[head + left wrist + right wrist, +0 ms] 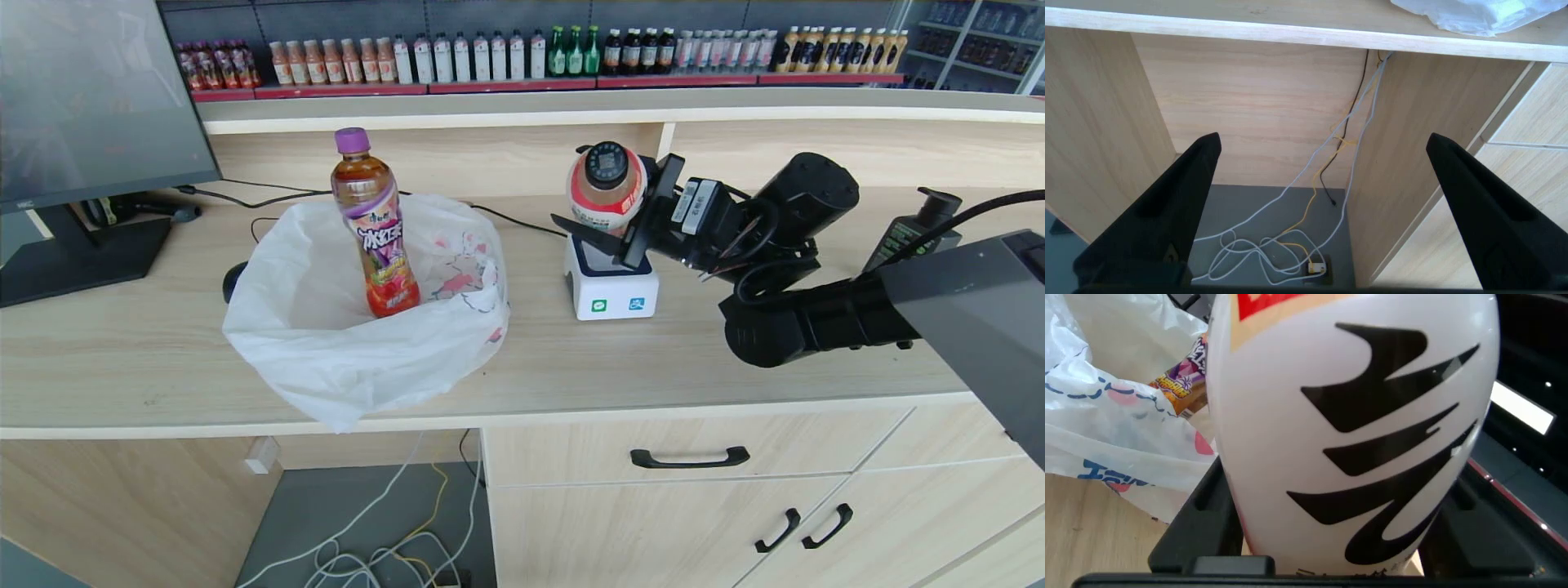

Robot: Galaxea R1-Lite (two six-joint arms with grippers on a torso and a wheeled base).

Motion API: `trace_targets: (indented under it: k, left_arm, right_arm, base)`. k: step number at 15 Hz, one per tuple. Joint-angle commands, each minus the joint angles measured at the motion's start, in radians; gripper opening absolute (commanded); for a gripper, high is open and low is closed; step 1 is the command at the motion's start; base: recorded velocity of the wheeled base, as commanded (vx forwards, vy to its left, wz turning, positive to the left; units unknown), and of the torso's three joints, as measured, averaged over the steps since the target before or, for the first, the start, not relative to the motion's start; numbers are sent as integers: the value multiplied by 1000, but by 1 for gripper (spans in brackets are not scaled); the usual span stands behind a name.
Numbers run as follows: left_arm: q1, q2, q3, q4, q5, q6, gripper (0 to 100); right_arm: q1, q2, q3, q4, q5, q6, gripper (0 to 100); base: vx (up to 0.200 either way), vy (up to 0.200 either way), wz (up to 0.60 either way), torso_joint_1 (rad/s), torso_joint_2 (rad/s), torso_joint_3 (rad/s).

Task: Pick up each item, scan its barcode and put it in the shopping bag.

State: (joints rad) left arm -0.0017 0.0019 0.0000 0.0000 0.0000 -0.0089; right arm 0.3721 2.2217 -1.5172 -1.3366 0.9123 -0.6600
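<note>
Head view shows a long wooden counter (612, 359). The right gripper (622, 208) is closed around a white bottle (604, 192) with a black lid. It holds the bottle roughly upright, just above the small white scanner (612, 294) in the middle of the counter. To the left of the scanner sits the shopping bag (326, 343), open at the top. A tea bottle (374, 237) with a purple cap stands upright inside it. A black mouse (233, 282) peeks out behind the bag on its left side. A big monitor (90, 90) stands at the far left. A dark pump bottle (910, 233) stands on the right, partly behind the right arm. Far back, rows of drinks (531, 53) fill a shelf. Drawers (690, 457) sit under the counter on the right.

Left wrist view shows the left gripper (1323, 143) in front of the counter. Its black fingers (1167, 204) are spread wide and hold nothing. Past them, loose cables (1315, 196) hang down to the floor.

Right wrist view shows the white bottle up close, with black stripes on its side and a finger pressed on each side of it. The bag and the tea bottle's label lie beyond it.
</note>
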Motion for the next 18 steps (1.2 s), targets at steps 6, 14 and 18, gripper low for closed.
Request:
trace_targets:
  k: [6, 14, 18]
  left_arm:
    - [0, 0, 0, 0, 0, 0, 100]
    - [0, 0, 0, 0, 0, 0, 100]
    - [0, 0, 0, 0, 0, 0, 100]
  right_arm:
    - [-13, 23, -17, -7, -1, 3, 0]
    - [-15, 73, -63, -9, -13, 3, 0]
    - [-16, 75, -60, -16, -13, 3, 0]
  base:
    - [0, 0, 0, 0, 0, 0]
    - [0, 0, 0, 0, 0, 0]
    - [0, 0, 0, 0, 0, 0]
